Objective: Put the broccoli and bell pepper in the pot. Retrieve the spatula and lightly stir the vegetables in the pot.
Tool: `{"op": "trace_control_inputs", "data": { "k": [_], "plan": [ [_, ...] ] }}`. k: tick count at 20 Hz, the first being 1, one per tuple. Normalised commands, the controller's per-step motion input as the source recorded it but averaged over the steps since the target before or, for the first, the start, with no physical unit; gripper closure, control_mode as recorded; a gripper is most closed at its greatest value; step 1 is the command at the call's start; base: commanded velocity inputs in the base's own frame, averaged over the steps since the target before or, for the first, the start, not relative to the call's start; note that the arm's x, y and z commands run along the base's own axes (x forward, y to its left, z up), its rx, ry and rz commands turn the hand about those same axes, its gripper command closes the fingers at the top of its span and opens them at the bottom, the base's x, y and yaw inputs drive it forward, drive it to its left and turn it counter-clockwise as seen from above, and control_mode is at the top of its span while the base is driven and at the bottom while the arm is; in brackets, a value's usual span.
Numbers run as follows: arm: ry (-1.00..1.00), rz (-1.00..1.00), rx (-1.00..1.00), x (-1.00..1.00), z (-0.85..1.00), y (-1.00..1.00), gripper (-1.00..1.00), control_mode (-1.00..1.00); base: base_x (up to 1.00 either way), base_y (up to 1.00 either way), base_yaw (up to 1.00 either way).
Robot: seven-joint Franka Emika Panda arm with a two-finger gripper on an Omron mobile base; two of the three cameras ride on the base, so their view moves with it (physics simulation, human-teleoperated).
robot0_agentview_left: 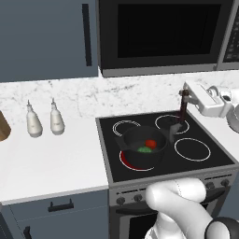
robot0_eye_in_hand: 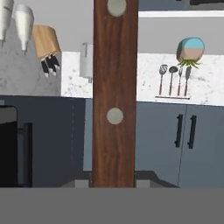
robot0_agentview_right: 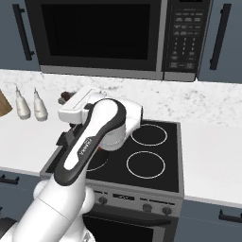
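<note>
Our jaws are clamped on the spatula (robot0_agentview_left: 182, 108), its wooden handle upright and blade end pointing down toward the stove (robot0_agentview_left: 205, 165), a hold suited to stirring. It hangs just behind and to the right of the pot (robot0_agentview_left: 142, 144). Broccoli (robot0_agentview_left: 144, 150) and bell pepper (robot0_agentview_left: 151, 143) already lie together inside the pot on the front-left burner. We judge stirring remains.

The pot (robot0_agentview_left: 141, 144) is open from above, with broccoli (robot0_agentview_left: 144, 150) and pepper (robot0_agentview_left: 150, 143) inside; bare counter (robot0_agentview_left: 56, 158) lies left, two bottles (robot0_agentview_left: 45, 119) far left.
</note>
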Motion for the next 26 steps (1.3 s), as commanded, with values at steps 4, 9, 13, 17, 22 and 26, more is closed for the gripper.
{"op": "trace_control_inputs", "data": {
  "k": [4,9,13,17,22,26],
  "plan": [
    [0.0,0.0,0.03,0.11,-0.47,-0.01,1.0,-1.0,0.0,0.0,0.0],
    [0.0,0.0,0.01,0.05,-0.46,0.0,1.0,-1.0,0.0,0.0,0.0],
    [0.0,0.0,0.0,0.04,-0.34,0.0,1.0,-1.0,0.0,0.0,0.0],
    [-0.01,0.0,0.0,0.14,-0.13,0.0,1.0,-1.0,0.0,0.0,0.0],
    [0.0,-0.01,0.04,0.03,0.44,-0.1,1.0,-1.0,0.0,0.0,0.0],
    [0.02,-0.02,0.04,0.36,0.4,-0.26,1.0,-1.0,0.0,0.0,0.0]
  ]
}}
